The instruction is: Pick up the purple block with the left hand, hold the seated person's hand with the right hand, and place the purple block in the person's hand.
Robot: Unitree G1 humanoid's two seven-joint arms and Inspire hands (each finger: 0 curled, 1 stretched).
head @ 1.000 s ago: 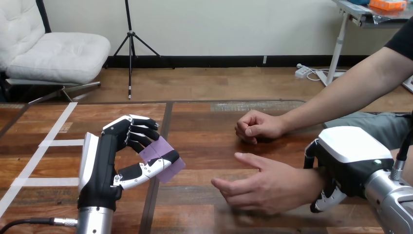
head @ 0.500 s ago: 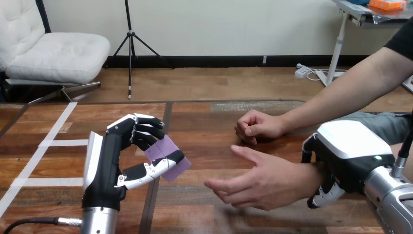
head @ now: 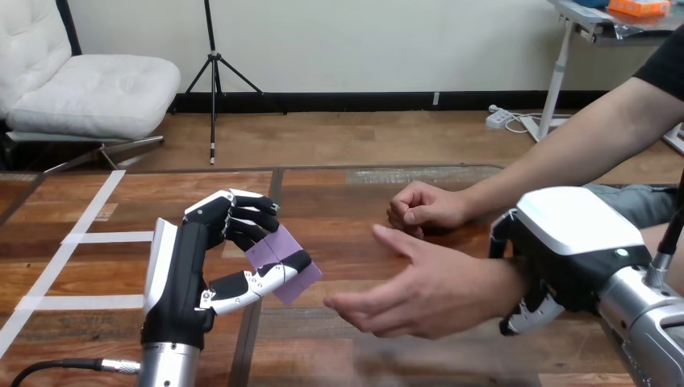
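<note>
Our left hand (head: pixel 187 274), at the lower left of the frame, grips the purple block (head: pixel 284 260) between curled fingers and thumb; our right hand (head: pixel 569 242), at lower right, has its fingers curled round the person's wrist (head: pixel 504 280); over the last second it has drawn the person's hand (head: pixel 419 292), fingers open, leftward, while the block edged right; block and palm are still apart, yet we judge the hand-over close.

Bright, even room light falls from above, leaving a soft shadow under the person's open hand (head: pixel 427 290) on the brown wooden tabletop (head: pixel 339 210).
</note>
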